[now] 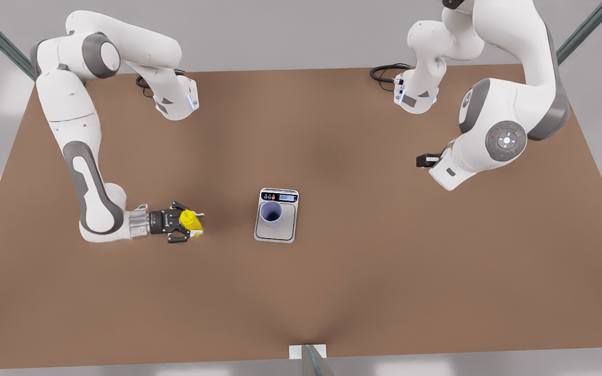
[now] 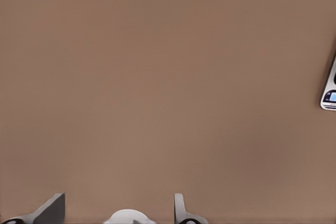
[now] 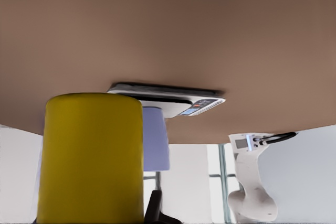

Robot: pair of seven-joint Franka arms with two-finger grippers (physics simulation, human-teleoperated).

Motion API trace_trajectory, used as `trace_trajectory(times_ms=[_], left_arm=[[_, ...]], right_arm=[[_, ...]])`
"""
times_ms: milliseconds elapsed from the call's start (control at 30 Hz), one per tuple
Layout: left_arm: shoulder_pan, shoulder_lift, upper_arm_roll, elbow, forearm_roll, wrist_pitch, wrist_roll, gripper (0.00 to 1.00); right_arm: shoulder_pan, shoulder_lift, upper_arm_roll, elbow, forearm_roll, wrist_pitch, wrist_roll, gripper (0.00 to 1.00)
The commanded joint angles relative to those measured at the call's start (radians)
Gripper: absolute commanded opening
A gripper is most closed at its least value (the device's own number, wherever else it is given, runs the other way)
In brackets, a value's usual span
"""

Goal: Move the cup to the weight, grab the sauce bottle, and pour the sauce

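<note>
We see the brown worktop (image 1: 332, 292) from above in the front view, with an arm at each far corner. Near the middle lies the weight (image 1: 276, 215), a flat silver-white kitchen scale with a steel plate and a dark display strip carrying a blue screen and small buttons at its far end. The cup (image 1: 270, 213), small, round, lavender-purple and without a handle, stands upright on the plate, toward the display end, and is narrower than the plate.

On the front view's left, the right gripper (image 1: 185, 224) reaches low over the worktop, its dark jaws closed around the sauce bottle (image 1: 191, 221). The bottle is bright yellow and cylindrical; a little white shows at its far side. It sits well apart from the scale, on the front view's left of it. In the right wrist view the bottle's smooth yellow body (image 3: 93, 158) looms close to the camera, with the lavender cup (image 3: 156, 138) and the scale (image 3: 167, 100) farther off behind it.

On the front view's right, the left gripper (image 1: 426, 160) waits, held high and well away from the scale. The left wrist view shows its two finger tips (image 2: 52, 209) set wide apart with nothing between them, over bare worktop, and one corner of the scale (image 2: 329, 93) at the frame's edge.
</note>
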Motion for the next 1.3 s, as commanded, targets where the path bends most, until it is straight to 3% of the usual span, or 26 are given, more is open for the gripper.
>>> trace_trajectory(times_ms=[0,100,367,400,433,500,1267], left_arm=[[-0.001,0.0,0.0,0.0,0.0,-0.001,0.0,1.0],[-0.002,0.001,-0.005,0.0,0.0,-0.001,0.0,1.0],[-0.002,0.001,-0.005,0.0,0.0,-0.001,0.0,1.0],[-0.002,0.001,-0.005,0.0,0.0,-0.001,0.0,1.0],[-0.001,0.001,-0.005,0.0,0.0,-0.001,0.0,1.0],[-0.002,0.0,-0.006,0.002,0.0,-0.001,-0.002,1.0],[-0.002,0.001,-0.006,0.002,0.002,0.004,0.002,1.0]], right_arm=[[-0.002,-0.001,0.001,-0.01,0.074,0.038,-0.021,0.22],[-0.051,-0.006,0.023,-0.096,0.068,0.043,-0.127,0.23],[-0.099,0.06,0.023,-0.124,0.0,0.058,-0.203,0.26],[-0.108,0.078,0.023,-0.124,0.0,0.058,-0.217,0.31],[-0.108,0.078,0.023,-0.121,0.0,0.058,-0.213,0.48],[-0.106,0.077,0.024,-0.115,0.0,0.059,-0.171,1.0],[-0.143,0.078,0.034,-0.101,-0.021,0.072,-0.185,1.0]])
